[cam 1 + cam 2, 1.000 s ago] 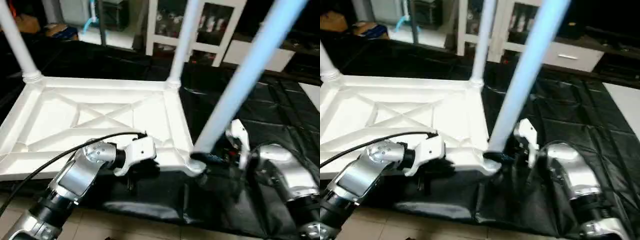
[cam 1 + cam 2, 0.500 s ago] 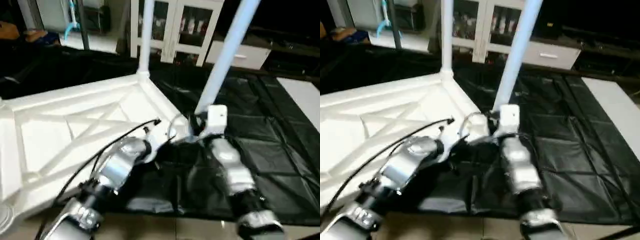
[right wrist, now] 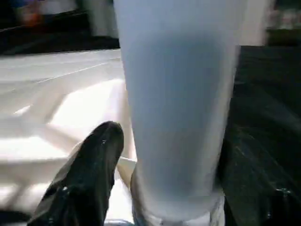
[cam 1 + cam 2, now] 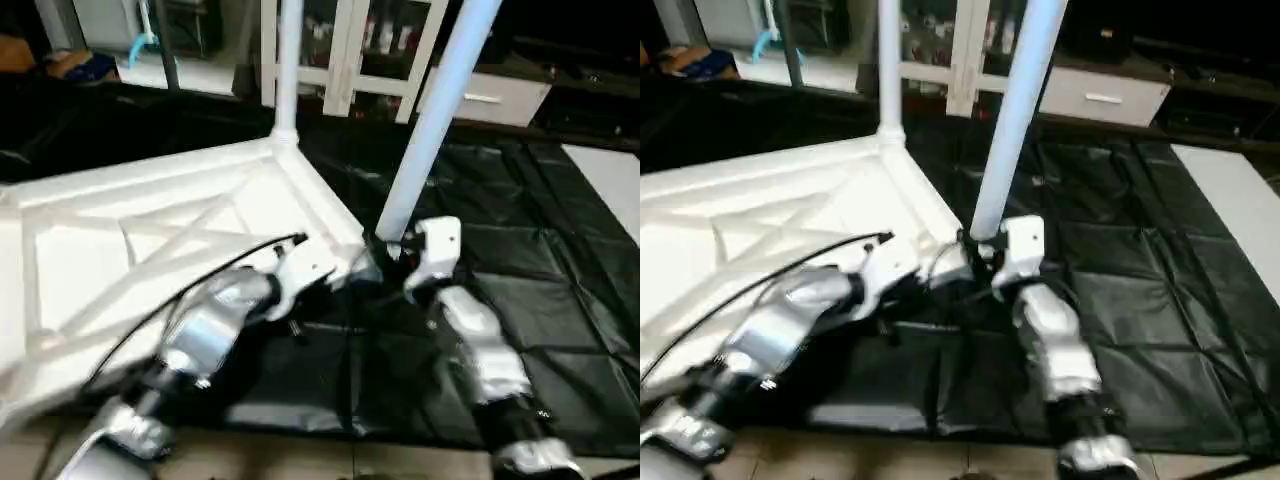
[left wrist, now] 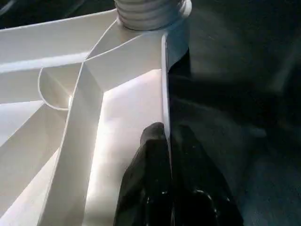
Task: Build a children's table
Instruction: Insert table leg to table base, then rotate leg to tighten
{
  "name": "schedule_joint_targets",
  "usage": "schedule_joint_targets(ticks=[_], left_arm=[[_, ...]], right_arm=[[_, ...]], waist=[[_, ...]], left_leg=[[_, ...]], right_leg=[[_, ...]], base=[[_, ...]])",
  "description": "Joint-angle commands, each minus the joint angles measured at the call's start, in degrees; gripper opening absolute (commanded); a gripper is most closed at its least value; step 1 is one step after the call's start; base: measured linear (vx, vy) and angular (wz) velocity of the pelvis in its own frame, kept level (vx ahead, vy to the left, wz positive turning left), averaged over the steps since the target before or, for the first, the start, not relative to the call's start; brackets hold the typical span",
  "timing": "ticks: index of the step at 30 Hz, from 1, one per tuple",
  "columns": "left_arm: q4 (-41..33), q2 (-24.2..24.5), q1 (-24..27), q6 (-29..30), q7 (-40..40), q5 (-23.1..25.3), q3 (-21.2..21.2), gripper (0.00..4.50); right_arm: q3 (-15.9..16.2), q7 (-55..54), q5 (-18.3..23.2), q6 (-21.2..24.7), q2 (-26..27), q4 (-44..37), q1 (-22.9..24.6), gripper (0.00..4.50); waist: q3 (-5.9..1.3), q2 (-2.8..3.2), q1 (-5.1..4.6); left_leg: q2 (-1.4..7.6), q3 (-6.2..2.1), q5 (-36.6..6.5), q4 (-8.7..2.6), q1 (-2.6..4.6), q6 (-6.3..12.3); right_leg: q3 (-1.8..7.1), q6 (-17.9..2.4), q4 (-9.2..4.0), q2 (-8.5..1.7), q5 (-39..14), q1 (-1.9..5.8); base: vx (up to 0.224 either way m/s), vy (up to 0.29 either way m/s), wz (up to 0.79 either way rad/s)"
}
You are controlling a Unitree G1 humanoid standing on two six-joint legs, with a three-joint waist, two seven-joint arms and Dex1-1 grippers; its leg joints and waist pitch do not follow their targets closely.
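Currently my left gripper [image 5: 165, 141] pinches the tabletop [image 4: 150, 230] rim on the black cover [image 4: 540, 250] while my right gripper [image 3: 160, 155] clamps the near-corner leg [image 4: 430, 120], which could cross-thread or tip if I twist off-axis.

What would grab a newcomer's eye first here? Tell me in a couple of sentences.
The upside-down white tabletop, ribs up on the black-covered work surface, with a far leg upright in its far corner. At the near corner the right pincer is closed around the base of the near leg, while the left pincer clamps the tabletop's edge beside it.
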Motion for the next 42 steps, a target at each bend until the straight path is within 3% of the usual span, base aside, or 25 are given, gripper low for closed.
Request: schedule_joint_targets(ticks=[1, 3, 6, 9, 15, 16, 17, 21, 23, 25, 27, 28, 29, 30, 31, 32, 36, 38, 40, 41, 42], left_arm=[[-4.08, 2.25, 3.52, -4.06, -10.46, -4.18, -4.47, 0.00], [-4.69, 2.83, 4.00, -4.01, -11.46, -4.71, -4.46, 0.00], [-6.43, 4.06, 5.20, -3.01, -13.75, -6.94, -3.60, 0.00], [-6.77, 5.11, 5.52, -3.25, -14.75, -7.45, -3.39, 0.00], [-6.52, 5.72, 5.59, -4.01, -15.69, -7.49, -2.85, 0.00], [-6.72, 5.93, 5.71, -4.06, -16.13, -7.55, -2.64, 0.00], [-6.92, 6.00, 5.79, -3.94, -16.32, -7.55, -2.59, 0.00], [-7.33, 6.34, 5.89, -3.62, -16.51, -7.77, -2.71, 0.00], [-7.28, 6.43, 5.84, -3.28, -16.02, -7.36, -2.87, 0.00], [-6.63, 5.95, 5.39, -1.66, -13.85, -5.91, -2.91, 0.00], [-5.74, 4.90, 4.80, 0.10, -11.31, -4.89, -2.51, 0.00], [-4.92, 3.65, 4.18, 1.61, -9.21, -4.49, -1.92, 0.00], [-4.83, 3.52, 4.10, 1.72, -8.97, -4.42, -1.88, 0.00], [-3.82, 2.09, 3.26, 2.66, -6.38, -3.55, -1.45, 0.00], [-1.94, -1.08, 1.60, 5.05, -1.13, -1.98, -0.44, 0.00], [-1.83, -1.26, 1.51, 5.16, -0.84, -1.90, -0.38, 0.00], [1.30, -6.41, -0.85, 7.27, 7.05, 0.12, 0.59, 0.00], [2.61, -8.66, -1.78, 7.99, 9.85, 0.68, 0.65, 0.00], [3.35, -9.94, -2.32, 8.05, 11.37, 1.17, 0.46, 0.00], [3.39, -9.99, -2.33, 8.04, 11.38, 1.18, 0.46, 0.00], [3.77, -10.56, -2.49, 7.90, 11.54, 1.26, 0.47, 0.00]], right_arm=[[2.45, 12.90, 0.93, 1.29, -5.29, -3.94, 1.19, 3.14], [2.79, 15.90, 1.34, 1.59, -6.88, -4.57, 1.55, 3.14], [2.23, 24.87, 3.64, 2.54, -12.25, -5.27, 1.97, 3.14], [2.47, 30.94, 4.62, 3.41, -15.82, -4.81, 1.84, 2.97], [2.59, 36.51, 6.14, 6.06, -18.12, -3.83, 0.63, 2.43], [2.69, 38.65, 6.65, 6.96, -18.67, -3.66, 0.20, 2.31], [2.82, 39.88, 7.09, 7.71, -18.97, -3.75, 0.14, 2.31], [2.38, 40.85, 8.03, 8.80, -18.80, -2.97, -0.19, 2.01], [1.77, 37.26, 7.29, 8.92, -17.27, -1.75, -0.45, 2.00], [1.55, 30.01, 3.89, 7.78, -15.13, 0.44, -0.70, 1.99], [0.97, 22.69, 1.18, 7.73, -13.02, 2.41, -0.87, 1.98], [-0.24, 16.27, -0.09, 8.11, -11.17, 3.74, -0.97, 1.98], [-0.39, 15.56, -0.20, 8.17, -10.96, 3.87, -0.97, 1.96], [-2.04, 8.04, -1.18, 8.86, -8.74, 5.22, -0.92, 1.96], [-5.19, -6.04, -3.20, 9.49, -4.78, 7.39, -0.66, 1.93], [-5.38, -6.82, -3.28, 9.54, -4.55, 7.50, -0.64, 1.93], [-9.44, -27.85, -6.08, 7.03, 2.57, 9.61, -0.53, 1.91], [-9.60, -36.72, -8.77, 3.50, 5.79, 10.80, -1.12, 1.91], [-7.77, -37.63, -9.34, 1.24, 8.17, 13.43, -3.28, 1.91], [-7.67, -37.36, -9.28, 0.96, 8.33, 13.56, -3.50, 1.91], [-6.66, -34.33, -8.57, -2.12, 10.18, 14.89, -5.89, 1.91]], waist=[[-2.90, 0.85, 0.35], [-2.93, 0.93, 0.60], [-2.95, 0.72, 1.09], [-2.83, 0.60, 1.35], [-2.77, 0.46, 1.39], [-2.78, -0.02, 1.41], [-2.82, 0.25, 1.54], [-2.97, 0.14, 1.65], [-2.94, 0.20, 1.62], [-2.80, 0.25, 1.45], [-2.64, 0.29, 0.99], [-2.62, 0.31, 0.55], [-2.62, 0.31, 0.55], [-2.43, 0.29, 0.15], [-2.61, 0.42, -0.21], [-2.73, 0.30, -0.63], [-2.86, 0.79, -0.66], [-2.93, 0.49, -0.59], [-3.04, 0.53, -0.67], [-3.19, 1.35, -0.55], [-3.14, 0.90, -0.78]], left_leg=[[3.43, -1.40, -11.63, -4.52, 0.62, 2.59], [3.42, -1.24, -11.86, -4.37, 1.03, 2.94], [3.47, -1.20, -10.80, -4.38, 0.89, 3.10], [3.41, -1.09, -11.19, -4.26, 0.94, 3.65], [3.37, -1.27, -12.59, -4.31, 0.94, 2.73], [3.37, -1.22, -12.46, -4.27, 0.92, 2.81], [3.42, -1.33, -11.70, -4.25, 0.88, 2.96], [3.34, -1.23, -9.31, -4.08, 0.79, 3.73], [3.34, -1.20, -8.79, -4.06, 0.81, 3.90], [3.30, -1.22, -10.17, -4.18, 0.82, 3.26], [3.22, -1.39, -12.77, -4.46, 0.76, 1.59], [3.16, -1.76, -14.96, -4.72, 0.64, -0.16], [3.16, -1.76, -14.96, -4.72, 0.64, -0.16], [3.13, -1.85, -15.97, -4.93, 0.71, -1.78], [3.08, -2.06, -17.58, -4.91, 0.98, -3.04], [2.99, -2.21, -18.30, -5.01, 0.85, -3.85], [2.71, -2.21, -21.68, -4.86, 1.39, -4.16], [2.69, -2.05, -21.88, -4.81, 1.31, -4.11], [2.54, -2.11, -21.36, -4.83, 1.07, -3.94], [2.62, -2.21, -21.40, -4.86, 1.17, -3.90], [2.62, -2.00, -21.69, -4.81, 1.02, -3.35]], right_leg=[[2.06, -12.96, -3.97, -3.87, -8.61, 2.11], [2.01, -13.55, -3.94, -3.70, -8.07, 1.92], [2.06, -14.07, -3.74, -3.90, -7.45, 2.28], [2.10, -14.33, -3.95, -4.00, -9.08, 2.14], [2.03, -13.14, -4.38, -3.98, -14.46, 1.94], [2.02, -13.03, -4.40, -3.95, -14.55, 1.93], [2.03, -13.04, -4.24, -4.10, -14.08, 1.99], [1.99, -13.55, -3.94, -4.06, -11.40, 2.09], [1.94, -13.87, -3.92, -4.08, -10.92, 2.03], [1.94, -13.58, -4.15, -4.05, -13.12, 1.83], [1.89, -12.66, -4.48, -4.03, -17.17, 1.68], [1.81, -10.96, -4.66, -4.01, -21.03, 1.71], [1.81, -10.96, -4.66, -4.01, -21.03, 1.71], [1.86, -9.86, -4.87, -3.92, -23.13, 1.30], [1.87, -9.12, -5.04, -4.04, -24.50, 1.06], [1.81, -8.55, -5.07, -3.98, -24.66, 1.05], [1.85, -7.09, -5.50, -3.73, -24.96, 0.36], [1.90, -6.18, -5.64, -3.74, -24.03, 0.16], [1.84, -6.17, -5.48, -3.66, -22.85, 0.39], [1.86, -6.44, -5.27, -3.70, -21.65, 0.48], [1.85, -6.74, -5.29, -3.48, -19.95, 0.41]], base=[[0.000, 0.000, 0.00], [0.000, 0.000, 0.00], [0.000, 0.000, 0.00], [0.000, 0.000, 0.00], [0.000, 0.000, 0.00], [0.000, 0.000, 0.00], [0.000, 0.000, 0.00], [0.000, 0.000, 0.00], [0.000, 0.000, 0.00], [0.000, 0.000, 0.00], [0.000, 0.000, 0.00], [0.000, 0.000, 0.00], [0.000, 0.000, 0.00], [0.000, 0.000, 0.00], [0.000, 0.000, 0.00], [0.000, 0.000, 0.00], [0.000, 0.000, 0.00], [0.000, 0.000, 0.00], [0.000, 0.000, 0.00], [0.000, 0.000, 0.00], [0.000, 0.000, 0.00]])
